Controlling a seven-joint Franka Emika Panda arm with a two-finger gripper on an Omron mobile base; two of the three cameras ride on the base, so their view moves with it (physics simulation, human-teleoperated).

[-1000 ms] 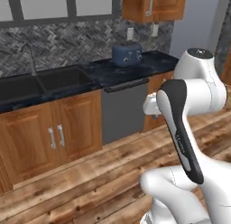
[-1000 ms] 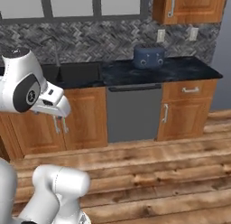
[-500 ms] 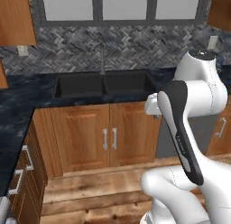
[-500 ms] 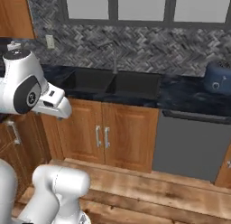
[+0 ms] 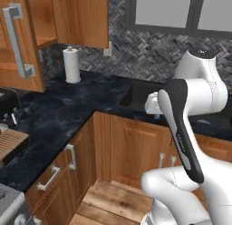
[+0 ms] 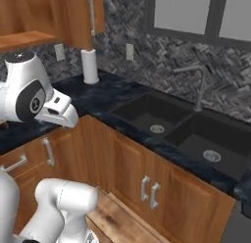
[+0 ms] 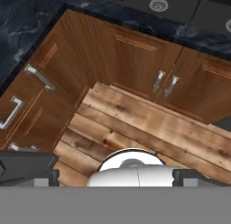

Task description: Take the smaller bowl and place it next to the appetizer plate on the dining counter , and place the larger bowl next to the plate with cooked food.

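**A:** Arm [image 5: 181, 129] folded up tight over the base, any guess why?

**B:** Looks like a travel pose, tbh. Hand parked high and aimed down at the wooden floor [image 7: 149, 123] and the cabinet doors [image 7: 135, 60], well apart from anything worth grabbing. Probably tucked in to avoid clipping the corner of the black worktop [image 5: 68, 106] while driving.

**A:** And the fingers [image 7: 27, 171]?

**B:** Spread wide, one tip at each bottom corner of the hand view, nothing between them. Empty. Likely left open to be ready for a bowl rim.

**A:** Whereabouts of the smaller bowl?

**B:** Can't tell from here. Same for the larger bowl and both plates. Just a double sink [image 6: 162, 117] with a tap [image 6: 198, 85] behind it, plus a paper towel roll [image 5: 71, 65] standing upright near the wall.

**A:** So early days on the task?

**B:** Seems so. Neither bowl picked up yet, going by those empty fingers. Need to track down the bowls first, then the dining counter.
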